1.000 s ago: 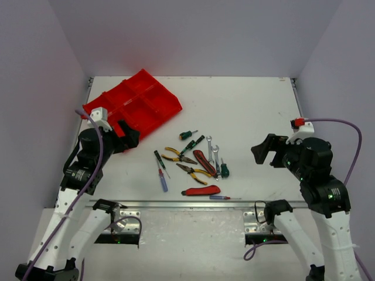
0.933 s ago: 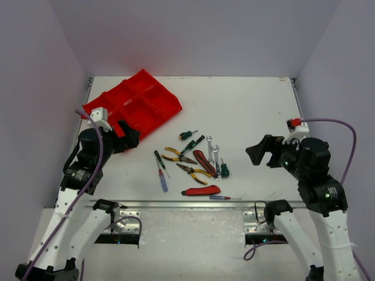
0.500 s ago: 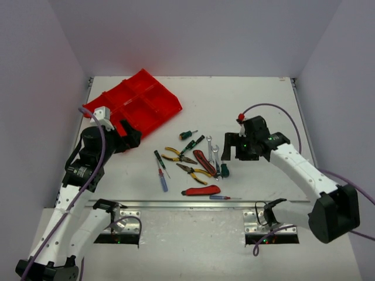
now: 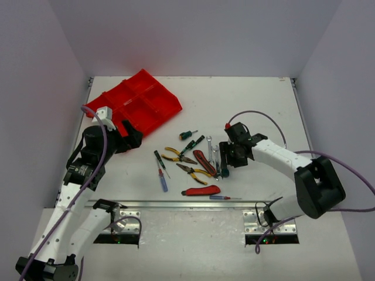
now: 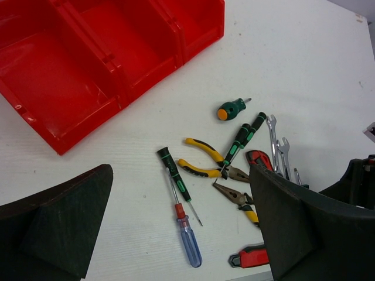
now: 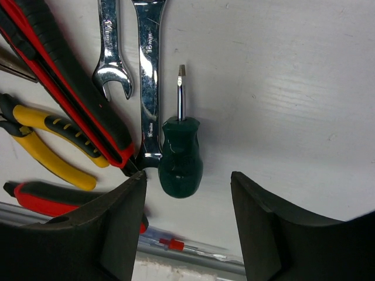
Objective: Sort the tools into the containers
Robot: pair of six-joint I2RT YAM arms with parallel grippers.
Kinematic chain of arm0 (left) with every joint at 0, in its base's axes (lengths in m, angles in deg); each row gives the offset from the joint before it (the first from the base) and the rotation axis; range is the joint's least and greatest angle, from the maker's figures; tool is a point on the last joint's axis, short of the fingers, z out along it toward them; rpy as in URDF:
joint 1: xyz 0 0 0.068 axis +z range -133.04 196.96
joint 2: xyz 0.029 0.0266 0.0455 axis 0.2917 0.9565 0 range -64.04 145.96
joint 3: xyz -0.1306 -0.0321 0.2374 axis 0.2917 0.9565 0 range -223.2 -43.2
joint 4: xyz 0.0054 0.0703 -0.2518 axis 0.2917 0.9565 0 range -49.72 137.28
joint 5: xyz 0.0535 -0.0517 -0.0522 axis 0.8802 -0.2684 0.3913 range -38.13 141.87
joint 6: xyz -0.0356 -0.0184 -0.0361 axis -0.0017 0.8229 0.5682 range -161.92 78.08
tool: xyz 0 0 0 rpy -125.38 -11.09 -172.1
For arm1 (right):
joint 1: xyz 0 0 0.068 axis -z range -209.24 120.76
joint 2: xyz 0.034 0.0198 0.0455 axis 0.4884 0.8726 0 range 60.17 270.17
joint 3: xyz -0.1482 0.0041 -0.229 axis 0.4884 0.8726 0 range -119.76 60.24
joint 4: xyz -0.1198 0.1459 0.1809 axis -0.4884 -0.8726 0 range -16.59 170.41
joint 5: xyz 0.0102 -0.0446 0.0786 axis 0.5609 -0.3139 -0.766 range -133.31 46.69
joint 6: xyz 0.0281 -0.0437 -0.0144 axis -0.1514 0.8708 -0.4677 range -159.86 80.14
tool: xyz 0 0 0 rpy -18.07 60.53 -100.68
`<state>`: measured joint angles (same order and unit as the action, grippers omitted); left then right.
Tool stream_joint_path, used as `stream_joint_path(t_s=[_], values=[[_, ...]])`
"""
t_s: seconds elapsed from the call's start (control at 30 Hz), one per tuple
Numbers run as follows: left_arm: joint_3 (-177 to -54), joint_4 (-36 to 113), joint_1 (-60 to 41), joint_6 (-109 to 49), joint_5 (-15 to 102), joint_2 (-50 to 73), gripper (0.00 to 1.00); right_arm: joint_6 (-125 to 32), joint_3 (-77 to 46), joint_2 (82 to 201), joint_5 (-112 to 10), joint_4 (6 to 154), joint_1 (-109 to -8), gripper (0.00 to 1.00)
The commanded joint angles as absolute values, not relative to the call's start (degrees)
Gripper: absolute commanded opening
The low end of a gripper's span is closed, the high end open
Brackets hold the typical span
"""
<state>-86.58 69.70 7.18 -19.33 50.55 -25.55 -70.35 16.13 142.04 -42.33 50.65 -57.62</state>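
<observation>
A second ago the right arm was folded back by the bench's right edge. It has since swung out to the tool cluster in the middle of the bench. The right gripper (image 6: 187,193) now sits low over the stubby dark-green screwdriver (image 6: 180,161). Its fingers (image 6: 120,228) have narrowed from fully spread. They stand on either side of the handle with a gap on each side, not pinching it.

The screwdriver lies flat on the white bench (image 4: 252,105), its blade pointing to the far edge. It is touching the longer of two silver wrenches (image 6: 149,76). A red-and-black utility knife (image 6: 70,88) and yellow-handled pliers (image 6: 53,140) lie just left of the wrenches. None of these tools has moved.

The left gripper (image 4: 130,138) has barely shifted. It hangs by the near end of the bright red plastic divided tray (image 4: 140,99), which sits at the far-left corner of the bench. Its fingers (image 5: 58,225) stay spread wide and hold nothing. A blue-handled screwdriver (image 5: 190,246) lies on the bench below it, well apart from the tray.
</observation>
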Motion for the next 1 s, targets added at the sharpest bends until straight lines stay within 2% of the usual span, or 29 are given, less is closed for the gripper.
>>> stream_joint_path(t_s=[0.0,0.13,0.23,0.3,0.43,0.47,0.6,0.67,0.73,0.83,0.97], values=[[-86.71,66.91,6.68,-19.68,49.76,-25.20,1.00,-71.41,17.94,143.99,-44.99,57.34,-58.06,0.59],[-86.71,67.00,6.52,-19.68,50.00,-25.19,1.00,-71.50,18.68,146.59,-45.21,58.68,-58.31,0.48],[-86.71,66.91,6.32,-19.68,50.21,-24.92,1.00,-71.68,20.00,147.25,-43.49,58.77,-58.50,0.46],[-86.72,67.02,6.23,-19.67,50.39,-24.62,1.00,-71.67,20.45,146.84,-42.16,58.40,-58.50,0.41],[-87.12,67.41,6.15,-19.59,50.70,-23.64,1.00,-71.50,21.15,143.32,-40.44,57.22,-58.45,0.06],[-87.24,67.44,6.15,-19.64,50.50,-23.47,1.00,-71.55,21.17,141.44,-40.03,56.89,-58.46,0.01],[-88.63,67.33,6.15,-19.45,46.22,-22.94,1.00,-70.65,20.15,132.15,-40.29,55.58,-58.71,0.00],[-88.56,64.80,6.15,-16.44,38.20,-22.55,1.00,-69.06,20.32,126.99,-44.61,57.65,-58.88,0.00],[-86.63,58.49,6.15,-12.58,29.31,-22.24,1.00,-67.90,21.41,120.52,-51.12,61.50,-58.87,0.00],[-76.59,31.86,4.15,3.15,12.49,-20.55,1.00,-67.86,25.11,114.38,-69.93,74.23,-58.94,0.00],[-75.47,21.30,-5.12,9.23,14.53,-15.62,1.00,-70.98,26.75,111.32,-79.64,84.00,-59.03,0.00]])
